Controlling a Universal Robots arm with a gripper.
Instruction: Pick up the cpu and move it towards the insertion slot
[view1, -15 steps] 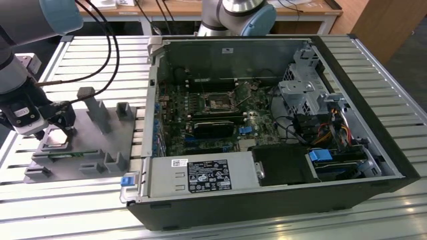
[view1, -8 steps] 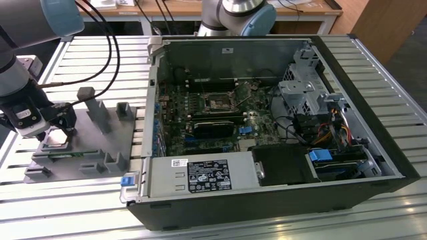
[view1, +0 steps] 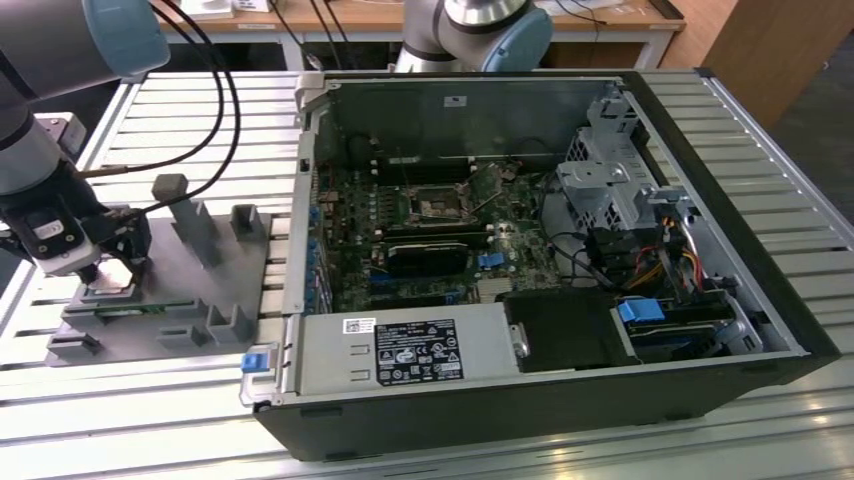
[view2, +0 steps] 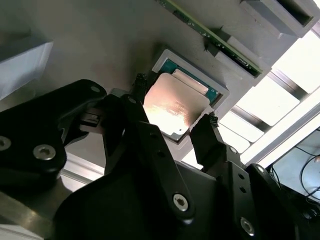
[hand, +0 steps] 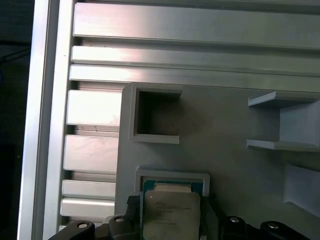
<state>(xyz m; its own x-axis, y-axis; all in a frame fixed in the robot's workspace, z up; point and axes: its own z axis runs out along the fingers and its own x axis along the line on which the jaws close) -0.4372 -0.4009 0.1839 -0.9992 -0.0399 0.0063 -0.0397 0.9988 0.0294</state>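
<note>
1. The gripper (view1: 96, 268) is seen low over the grey fixture (view1: 200, 300) at about 9 o'clock in the exterior view, with the arm (view1: 34, 160) rising behind it.
2. The cpu (view2: 172, 105) is found lying flat in a shallow square recess (view2: 221, 90) of that fixture, silvery top facing up.
3. No long axis can be given, as the chip is square. Its edges are lined up with the recess walls, and a thin green rim is shown along the far sides in both wrist views.
4. The chip is straddled by the gripper, with one black jaw standing at each of two opposite sides. The jaws are not clamped on it but merely beside it.
5. The insertion slot (view1: 438, 205) is seen on the green motherboard (view1: 400, 285) inside the open computer case (view1: 747, 260). It has a dark centre and a silvery frame.
6. From the cpu, the slot lies at roughly 3 o'clock in the exterior view, well apart.
7. Fixture and case are both carried on the slatted metal table (view1: 160, 410).
</note>
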